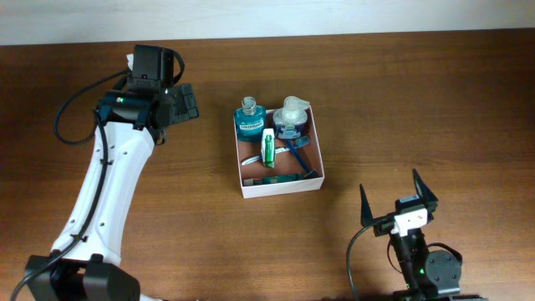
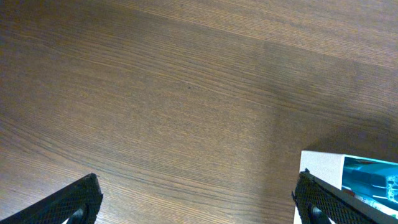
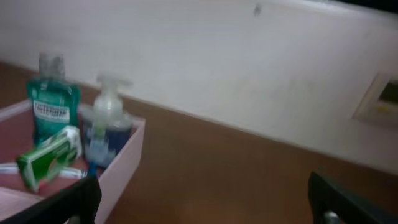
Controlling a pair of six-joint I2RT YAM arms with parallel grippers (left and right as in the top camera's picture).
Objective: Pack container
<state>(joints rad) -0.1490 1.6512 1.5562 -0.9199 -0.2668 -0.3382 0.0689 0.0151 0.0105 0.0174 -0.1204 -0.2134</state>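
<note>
Two grippers stand wide open, and neither has hold of anything. The left gripper (image 1: 181,104) hovers over bare wood at the upper left of the table (image 1: 418,100), well to the left of the container (image 1: 280,188). In its wrist view the left gripper (image 2: 199,202) shows only the two dark fingertips (image 2: 78,202) at the lower corners, with wood grain between them and a white corner of the container (image 2: 322,165) at the lower right edge.

The right gripper (image 1: 394,199) is near the front edge of the table, to the right of the container and nearer the front, apart from it. Its two black fingers (image 1: 365,206) are spread in a V. From its wrist camera, the right gripper (image 3: 205,202) frames the table and a pale wall, with the container (image 3: 121,169) off to the left.

The container lies near the middle of the table, a shallow square box with thin white walls and a reddish-brown floor. Inside it, a teal mouthwash bottle (image 1: 249,124) is in the far left corner, and a clear pump bottle (image 1: 291,115) is beside it in the far right corner. A small green-white packet (image 1: 268,147) lies in front of the two bottles, near the middle of the box. A blue-handled razor (image 1: 298,159) lies aslant along the right side. The right wrist view shows the mouthwash bottle (image 3: 52,102) and pump bottle (image 3: 106,124) upright, with the packet (image 3: 50,158) tilted before them.
</note>
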